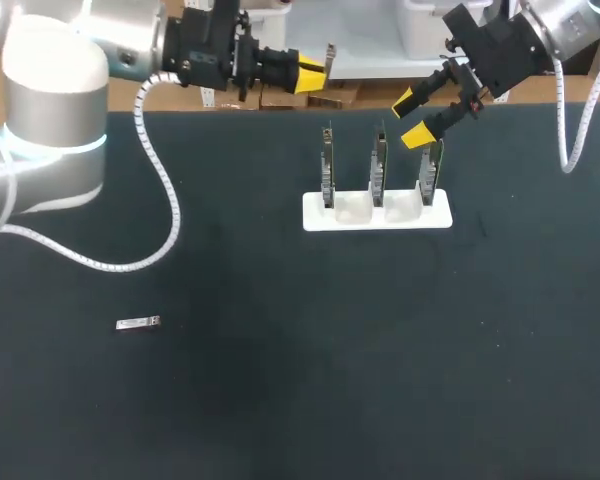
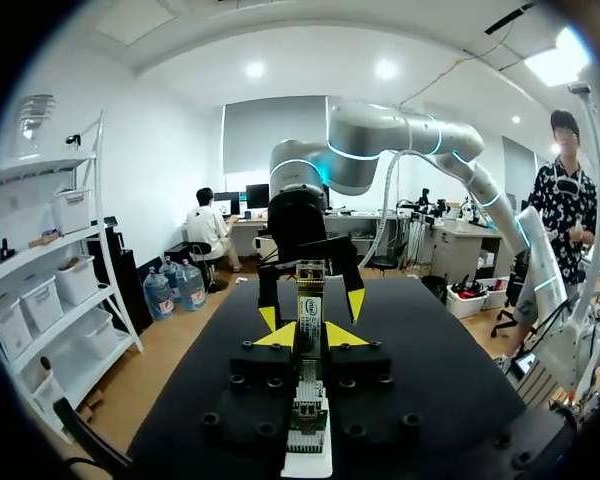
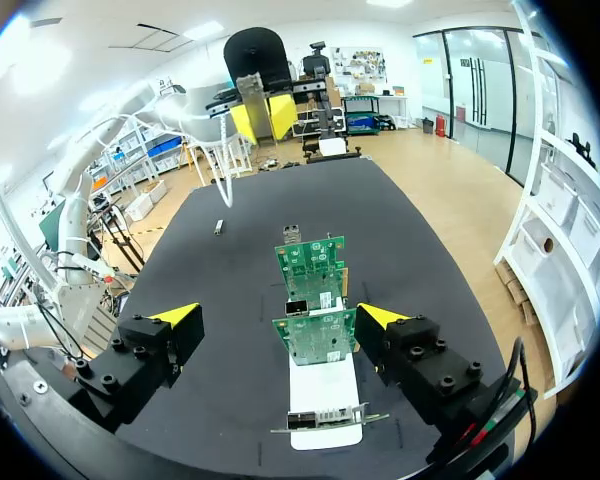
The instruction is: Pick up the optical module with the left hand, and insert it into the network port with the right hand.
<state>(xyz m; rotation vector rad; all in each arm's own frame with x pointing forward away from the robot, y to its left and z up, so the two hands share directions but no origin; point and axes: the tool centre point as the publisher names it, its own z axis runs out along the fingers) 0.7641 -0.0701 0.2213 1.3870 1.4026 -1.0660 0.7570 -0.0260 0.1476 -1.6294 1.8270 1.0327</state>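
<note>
My left gripper [image 1: 312, 76] hangs above the table's far edge, shut on a slim metal optical module [image 1: 329, 58]. In the left wrist view the labelled module [image 2: 309, 300] stands upright between the yellow tips of the left gripper [image 2: 309, 336]. Three green network cards [image 1: 378, 165] stand in a white holder [image 1: 377, 218]. My right gripper [image 1: 417, 117] is open just above the rightmost card. From the right wrist view, the right gripper [image 3: 280, 318] straddles the row of cards [image 3: 313, 300] without touching them. A second module [image 1: 138, 323] lies on the mat at the left.
The black mat [image 1: 330, 380] covers the table. The white holder [image 3: 322, 395] sits under my right gripper. My left arm's white cable [image 1: 165, 190] loops down over the mat's left part. Cardboard boxes [image 1: 325, 97] line the far edge.
</note>
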